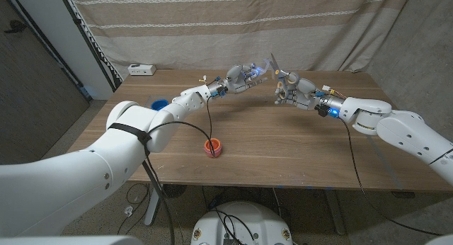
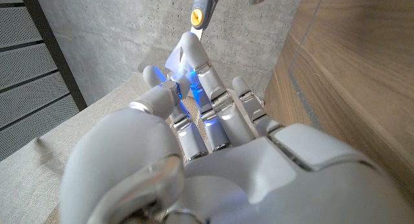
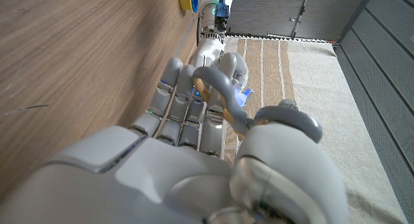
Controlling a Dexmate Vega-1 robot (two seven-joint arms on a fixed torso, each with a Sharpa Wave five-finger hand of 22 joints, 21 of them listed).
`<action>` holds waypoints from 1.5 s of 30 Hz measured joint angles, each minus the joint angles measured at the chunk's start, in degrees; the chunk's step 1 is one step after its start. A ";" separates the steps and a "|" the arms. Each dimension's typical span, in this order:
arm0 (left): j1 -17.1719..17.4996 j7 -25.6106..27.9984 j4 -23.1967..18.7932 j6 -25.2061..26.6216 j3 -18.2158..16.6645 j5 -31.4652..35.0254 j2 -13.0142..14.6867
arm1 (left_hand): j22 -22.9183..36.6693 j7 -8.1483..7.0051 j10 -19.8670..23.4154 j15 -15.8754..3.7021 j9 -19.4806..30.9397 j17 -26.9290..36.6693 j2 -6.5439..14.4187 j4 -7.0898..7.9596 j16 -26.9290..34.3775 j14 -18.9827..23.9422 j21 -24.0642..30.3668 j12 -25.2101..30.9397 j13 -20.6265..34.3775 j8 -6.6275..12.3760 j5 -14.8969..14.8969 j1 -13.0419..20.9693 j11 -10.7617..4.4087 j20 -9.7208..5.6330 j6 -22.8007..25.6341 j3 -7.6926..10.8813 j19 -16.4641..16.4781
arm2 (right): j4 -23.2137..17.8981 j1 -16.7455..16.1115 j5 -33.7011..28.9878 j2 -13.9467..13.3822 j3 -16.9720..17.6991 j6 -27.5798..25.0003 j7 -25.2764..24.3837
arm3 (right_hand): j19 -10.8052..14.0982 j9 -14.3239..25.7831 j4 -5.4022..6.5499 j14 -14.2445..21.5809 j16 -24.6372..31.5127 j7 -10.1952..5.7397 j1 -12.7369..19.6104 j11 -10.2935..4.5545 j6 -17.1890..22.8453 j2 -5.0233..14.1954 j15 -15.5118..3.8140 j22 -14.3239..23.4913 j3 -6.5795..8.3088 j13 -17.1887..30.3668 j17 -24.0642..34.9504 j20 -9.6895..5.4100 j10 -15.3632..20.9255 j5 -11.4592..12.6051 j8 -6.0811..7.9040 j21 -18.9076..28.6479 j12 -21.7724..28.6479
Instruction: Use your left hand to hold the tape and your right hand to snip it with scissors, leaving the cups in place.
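Above the far counter (image 1: 297, 142), the left hand (image 1: 244, 78) pinches the tape (image 1: 267, 64) by one end; the right hand (image 1: 289, 89) grips the scissors (image 1: 276, 69), blades at the strip. Best cut squarely, keeping steady, away from the red cup (image 1: 212, 146).

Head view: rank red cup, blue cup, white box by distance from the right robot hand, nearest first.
From the right robot hand, which holds the scissors:
1. Red cup, front middle of the table.
2. Blue cup, left side, beside the left arm.
3. White box, far left corner.
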 measured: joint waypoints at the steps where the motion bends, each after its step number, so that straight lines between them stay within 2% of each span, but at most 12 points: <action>1: 0.00 0.00 0.00 0.00 0.00 0.00 0.00 | 0.00 0.01 0.00 0.00 0.00 0.01 0.00 0.01 0.00 0.00 0.00 0.00 0.00 0.00 0.00 0.00 0.00 0.00 0.01 0.01 0.00 | 0.00 0.00 0.00 0.00 0.00 0.00 -0.07 | 0.00 -0.06 -0.16 0.00 0.16 -0.24 0.19 -0.01 0.34 0.19 0.00 0.00 0.16 -0.02 0.00 0.00 0.01 0.00 0.00 0.00 0.03; 8: -0.13 -0.23 0.32 0.07 0.00 -0.01 -0.02 | 0.00 0.09 0.00 0.00 0.00 0.48 -0.08 0.17 0.00 0.00 -0.21 0.04 0.00 -0.12 0.00 -0.08 0.00 0.00 0.09 0.17 0.00 | -0.38 -0.27 0.00 -0.05 0.31 0.00 -0.37 | 0.21 -0.60 -1.06 0.23 0.16 -0.33 2.87 -0.42 2.09 2.81 0.23 0.00 1.99 -0.69 -0.53 -0.21 1.66 0.15 0.01 0.44 1.20; 12: -0.22 -0.46 0.67 0.01 0.03 -0.04 -0.02 | 0.00 0.09 0.00 0.01 0.27 0.78 -0.08 0.17 -0.21 0.00 -0.21 0.04 0.00 -0.16 0.00 -0.08 0.00 0.00 0.09 0.17 0.00 | -0.45 -0.27 -0.02 -0.06 0.31 0.00 -0.51 | 0.21 -0.83 -1.43 0.44 0.61 -0.60 4.21 -0.42 2.65 3.26 0.01 0.00 2.84 -1.07 -0.53 -0.21 2.08 0.23 0.12 0.44 1.90; 22: -0.26 -1.01 1.09 -0.16 0.29 -0.14 0.05 | -0.01 0.09 0.00 0.01 0.26 1.29 -0.17 0.00 -0.24 0.00 -0.20 0.04 0.00 -0.19 0.00 -0.17 0.00 0.00 0.09 0.45 0.00 | -0.70 -0.31 -0.19 -0.17 0.43 0.00 -1.11 | 0.52 -1.06 -1.50 0.44 0.60 -0.65 5.11 -0.62 3.30 3.26 0.01 0.00 2.91 -1.34 -0.80 -0.52 2.66 0.23 0.32 0.89 2.02; 26: -0.26 -1.52 1.16 -0.26 0.43 -0.27 0.12 | -0.01 0.09 0.00 0.01 0.25 1.56 -0.21 0.16 -0.44 0.00 -0.20 0.04 0.00 -0.22 0.00 -0.23 0.00 0.00 0.10 0.62 0.00 | -0.91 -0.51 -0.26 -0.33 0.64 0.00 -1.41 | 0.20 -1.13 -1.51 0.43 0.96 -0.99 5.70 -0.31 4.09 3.42 0.01 0.00 3.38 -1.68 -1.06 -0.84 2.98 0.23 0.32 0.89 3.03; 29: -0.25 -1.85 1.19 -0.27 0.52 -0.40 0.16 | -0.01 0.10 0.00 0.01 0.17 1.57 -0.20 0.16 -0.44 0.00 -0.19 0.04 0.00 -0.22 0.00 -0.25 0.00 0.00 0.10 0.62 0.00 | -0.99 -0.61 -0.32 -0.40 0.76 0.00 -1.57 | 0.20 -1.15 -2.00 0.74 1.16 -0.81 6.92 -0.64 4.29 3.57 0.32 0.05 3.88 -1.81 -1.06 -0.84 3.30 0.23 0.33 0.89 3.03; 32: -0.14 -2.21 1.22 -0.28 0.68 -0.52 0.27 | -0.01 0.10 0.00 0.02 0.27 1.79 -0.05 0.15 -0.44 0.00 -0.19 0.04 0.00 -0.23 0.00 -0.40 0.00 0.00 0.10 0.62 0.00 | -1.11 -0.69 -0.38 -0.48 0.82 0.00 -1.84 | 0.41 -1.38 -2.87 0.76 1.51 -1.12 8.91 -0.51 4.60 3.80 0.30 0.13 4.75 -2.02 -1.07 -1.05 3.59 0.23 0.73 1.30 3.90; 36: 0.03 -2.71 1.23 -0.28 0.92 -0.66 0.37 | -0.01 0.10 0.00 0.02 0.27 1.82 0.09 0.15 -0.44 0.00 -0.19 0.04 0.00 -0.35 0.00 -0.54 0.00 0.00 0.10 0.62 0.00 | -1.23 -0.76 -0.46 -0.58 0.89 -0.04 -2.14 | 0.31 -1.65 -3.85 1.06 1.82 -1.62 13.93 -0.51 5.71 4.47 0.01 0.13 7.21 -2.28 -1.44 -1.56 3.59 0.23 1.12 1.95 5.16; 45: 0.34 -3.75 1.26 -0.29 1.51 -1.14 0.52 | -0.01 0.11 0.00 0.02 0.52 2.19 -0.12 -0.08 -0.44 0.00 -0.19 0.05 0.00 -0.38 0.00 -0.75 0.00 0.00 0.11 0.85 0.00 | -1.54 -0.96 -0.58 -0.74 1.07 -0.33 -2.82 | 0.00 -1.66 -3.96 1.05 2.44 -2.02 20.08 -0.30 6.52 4.30 0.01 0.40 10.81 -2.65 -1.60 -1.86 3.77 -0.02 1.93 3.48 5.31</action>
